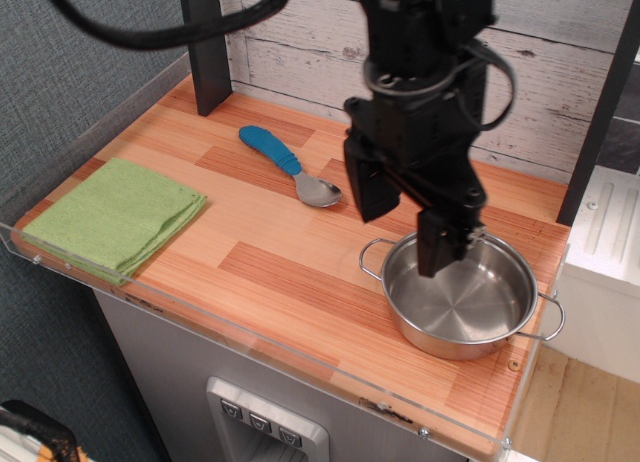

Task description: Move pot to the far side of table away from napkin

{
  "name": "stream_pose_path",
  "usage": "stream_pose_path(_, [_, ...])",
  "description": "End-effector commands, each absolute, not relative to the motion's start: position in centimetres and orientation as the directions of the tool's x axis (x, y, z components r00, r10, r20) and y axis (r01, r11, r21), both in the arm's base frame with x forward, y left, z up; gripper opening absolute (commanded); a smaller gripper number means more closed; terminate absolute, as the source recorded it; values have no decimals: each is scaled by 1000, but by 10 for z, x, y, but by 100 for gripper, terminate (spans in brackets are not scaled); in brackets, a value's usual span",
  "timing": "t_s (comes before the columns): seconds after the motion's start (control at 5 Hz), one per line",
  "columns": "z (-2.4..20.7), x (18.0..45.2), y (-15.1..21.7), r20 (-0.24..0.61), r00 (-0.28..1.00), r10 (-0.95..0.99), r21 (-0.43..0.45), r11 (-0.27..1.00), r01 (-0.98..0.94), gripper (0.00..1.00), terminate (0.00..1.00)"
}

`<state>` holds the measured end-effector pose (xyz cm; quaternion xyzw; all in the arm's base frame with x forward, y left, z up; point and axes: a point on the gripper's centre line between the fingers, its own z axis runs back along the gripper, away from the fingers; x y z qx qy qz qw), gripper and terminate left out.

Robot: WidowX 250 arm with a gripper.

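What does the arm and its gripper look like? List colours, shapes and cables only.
The arm is matte black throughout, built from blocky, angular housings. The gripper ends in two flat, rectangular black fingers. Thick black cables loop around the wrist, and another heavy black cable arcs across the top of the view. No markings or labels are legible.

A mock kitchen in a lab is suggested: a clear rim is fitted along the table's (250, 237) edges, and printed plank wallpaper (300, 42) is hung behind.
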<state>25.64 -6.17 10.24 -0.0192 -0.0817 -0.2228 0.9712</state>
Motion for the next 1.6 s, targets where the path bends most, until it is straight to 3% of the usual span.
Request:
stream_pose_path(0.0, [121, 217, -7, 209, 930, -304, -6, 950, 312, 100, 0])
stream_pose_path(0.4, [97, 196, 32, 160, 964, -212, 21, 977, 211, 100, 0])
stream_pose_path(0.8, [88, 181, 86, 128, 991, -27, 53, 998, 20, 100, 0])
stream_pose_path(1.0, [79, 174, 102, 117, 993, 16, 92, 995, -26, 100, 0])
stream_pose_path(1.4, [77, 171, 110, 131, 991, 37, 60, 997, -45, 100, 0])
